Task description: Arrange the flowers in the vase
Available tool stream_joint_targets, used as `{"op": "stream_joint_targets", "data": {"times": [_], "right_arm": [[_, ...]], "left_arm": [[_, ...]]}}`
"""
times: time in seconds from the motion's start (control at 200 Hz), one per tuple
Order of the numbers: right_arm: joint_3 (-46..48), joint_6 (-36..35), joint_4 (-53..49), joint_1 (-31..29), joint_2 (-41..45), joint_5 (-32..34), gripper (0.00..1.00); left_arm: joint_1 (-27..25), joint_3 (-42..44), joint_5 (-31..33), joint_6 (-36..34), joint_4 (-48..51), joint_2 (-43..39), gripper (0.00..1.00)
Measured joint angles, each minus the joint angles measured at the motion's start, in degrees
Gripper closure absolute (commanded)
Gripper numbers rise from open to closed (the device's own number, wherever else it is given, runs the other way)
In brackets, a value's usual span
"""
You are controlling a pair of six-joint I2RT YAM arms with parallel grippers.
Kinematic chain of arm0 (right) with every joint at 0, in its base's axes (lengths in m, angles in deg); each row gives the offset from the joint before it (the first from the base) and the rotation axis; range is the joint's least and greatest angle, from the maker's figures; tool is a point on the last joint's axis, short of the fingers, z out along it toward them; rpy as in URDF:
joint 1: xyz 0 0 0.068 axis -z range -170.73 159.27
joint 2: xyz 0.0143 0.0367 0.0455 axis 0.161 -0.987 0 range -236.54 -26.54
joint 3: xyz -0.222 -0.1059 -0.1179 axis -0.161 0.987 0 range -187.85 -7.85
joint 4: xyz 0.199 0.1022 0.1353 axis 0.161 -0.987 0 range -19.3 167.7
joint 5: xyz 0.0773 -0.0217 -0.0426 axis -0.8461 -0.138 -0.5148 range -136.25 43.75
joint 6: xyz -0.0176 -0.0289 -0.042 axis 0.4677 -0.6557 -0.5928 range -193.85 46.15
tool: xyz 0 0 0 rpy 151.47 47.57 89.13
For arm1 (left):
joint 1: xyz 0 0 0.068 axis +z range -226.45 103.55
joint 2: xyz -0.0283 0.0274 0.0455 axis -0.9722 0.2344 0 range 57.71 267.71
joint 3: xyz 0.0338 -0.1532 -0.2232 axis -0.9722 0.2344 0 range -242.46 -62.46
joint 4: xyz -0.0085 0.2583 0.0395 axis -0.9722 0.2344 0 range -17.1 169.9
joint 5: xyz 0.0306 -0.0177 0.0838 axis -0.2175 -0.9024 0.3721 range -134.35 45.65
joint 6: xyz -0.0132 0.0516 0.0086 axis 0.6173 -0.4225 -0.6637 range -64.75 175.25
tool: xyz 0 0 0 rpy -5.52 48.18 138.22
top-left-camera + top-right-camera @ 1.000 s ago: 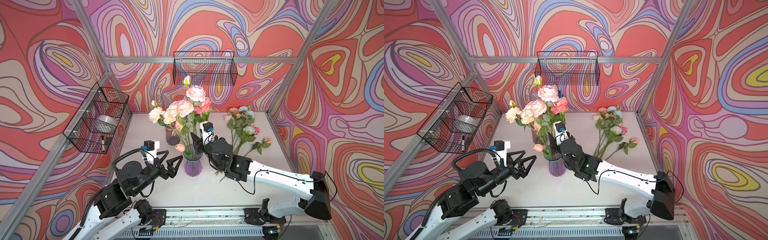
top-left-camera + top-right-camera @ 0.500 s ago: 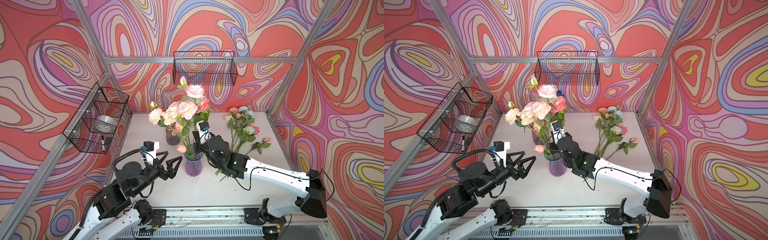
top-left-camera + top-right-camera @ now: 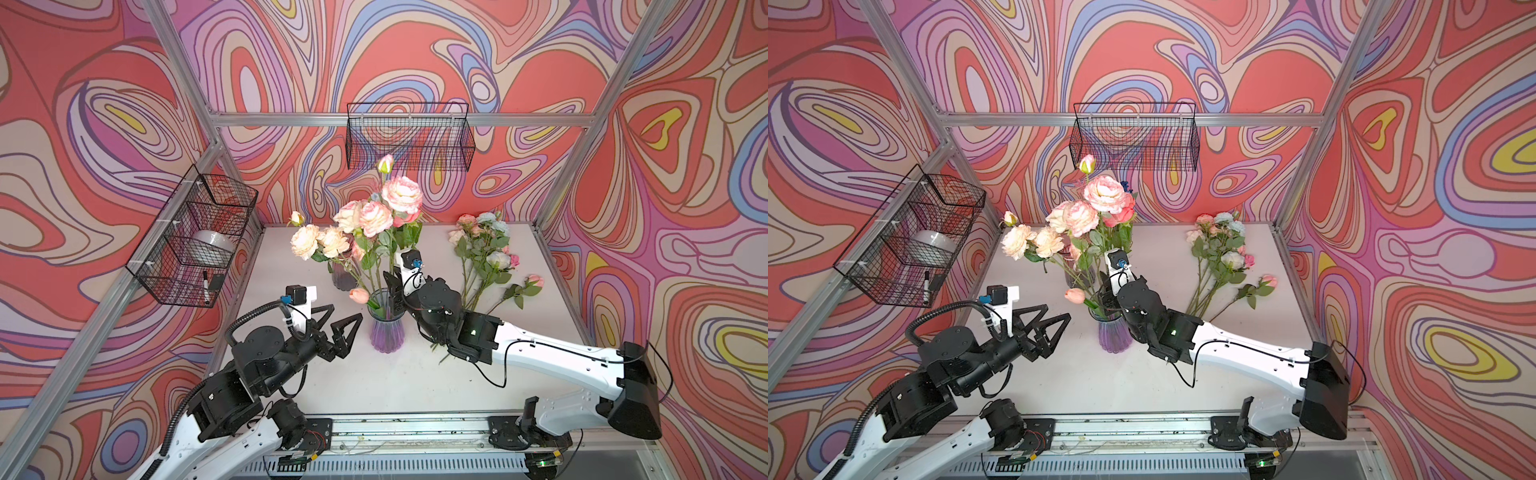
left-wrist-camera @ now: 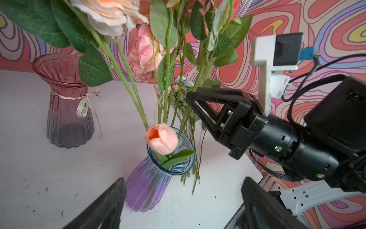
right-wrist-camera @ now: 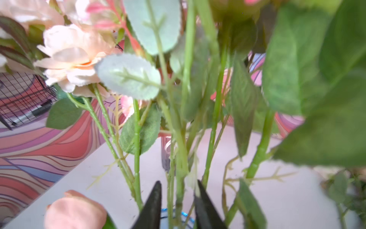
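1. Right gripper [image 5: 177, 185] is seen with its jaws part-way apart just above the vase mouth. Two green stems stand between them, but no clamp on either can be made out. Left gripper [image 3: 347, 311] is spread wide and empty, just beside the vase on its left.
2. Most of the flowers [image 3: 376, 216] are already stood in the ribbed purple vase [image 3: 386, 336], at the middle of the table [image 3: 395, 386] and somewhat nearer its front edge. A loose bunch [image 3: 482, 257] is laid toward the back right corner.
3. The stems are judged light and springy, the blooms soft and easily crushed, so hold is best taken on bare stem below the leaves. The vase looks like glass and is loaded top-heavy, so it is judged easy to tip.
4. A second, reddish vase [image 4: 67, 103], seemingly empty, is stood behind, toward the back edge.
5. A peach bud [image 4: 161, 138] is hung over the purple rim.
6. Stem feet are hidden by the ribbed glass. The right wrist view is blurred by leaves, and the loose stems cannot be counted. A dark blue bloom [image 3: 1125, 185] is barely shown behind the pink ones.
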Motion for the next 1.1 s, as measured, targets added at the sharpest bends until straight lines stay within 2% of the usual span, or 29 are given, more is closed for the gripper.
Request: {"op": "stream_joint_targets", "data": {"times": [0.075,0.19,0.375,0.601,0.906,1.096], "right_arm": [[0.0,0.7,-2.4,-0.1,1.0,-1.0,0.52],[0.0,2.3,-4.7,-0.1,4.0,-2.9,0.50],[1.3,5.0,-6.6,-0.1,11.8,-5.8,0.50],[8.5,10.1,-9.9,-0.1,22.1,-8.1,0.53],[21.8,20.8,-16.8,-0.1,26.7,-3.2,0.53],[23.6,30.9,-21.8,0.7,24.4,3.2,0.66]], "left_arm": [[0.0,0.0,0.1,0.0,0.0,-0.3,0.06],[0.0,0.0,0.2,0.0,0.0,-0.6,0.05],[0.0,0.0,0.3,0.0,0.0,-0.8,0.03],[0.0,0.8,0.5,0.3,-0.3,-3.3,0.01],[0.0,9.8,2.1,3.4,0.4,-10.7,0.01],[0.0,13.8,2.6,5.5,1.3,-13.0,0.01]]}}
